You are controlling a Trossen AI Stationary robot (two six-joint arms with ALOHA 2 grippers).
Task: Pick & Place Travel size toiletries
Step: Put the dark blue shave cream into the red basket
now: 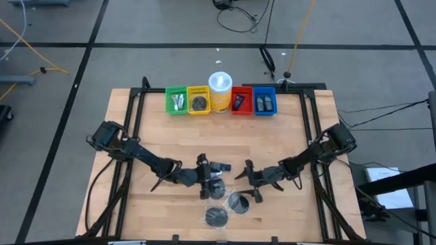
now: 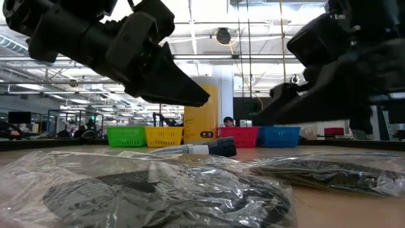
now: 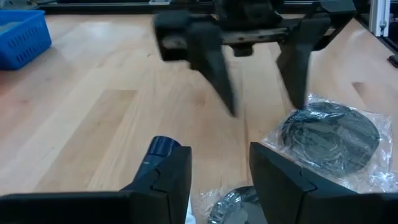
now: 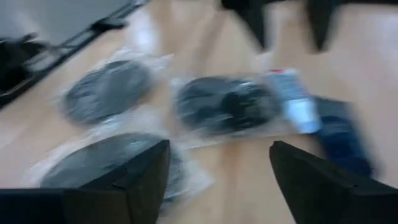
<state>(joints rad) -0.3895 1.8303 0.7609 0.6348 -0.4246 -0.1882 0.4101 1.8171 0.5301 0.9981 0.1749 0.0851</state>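
Bins (image 1: 187,101) at worktop's far edge hold several items. Left: three bagged discs (image 1: 216,216) and a tube (image 1: 219,167) mid-worktop near both tools. Left tool (image 1: 204,178) and right tool (image 1: 253,178) open, empty.

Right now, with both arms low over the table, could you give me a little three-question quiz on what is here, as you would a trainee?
1. True or false: the right gripper is clamped on a bagged dark disc.
2. Which bin stands at the right end of the row at the table's far edge: A green, B yellow, C red, D blue?
3. Fill the gap: the small tube with the dark cap lies on the ____ , not in a bin.

Key
1. False: its fingers stand apart over the discs with nothing between them.
2. D, the blue bin.
3. table; the tube lies near the left gripper, whose fingers are open.
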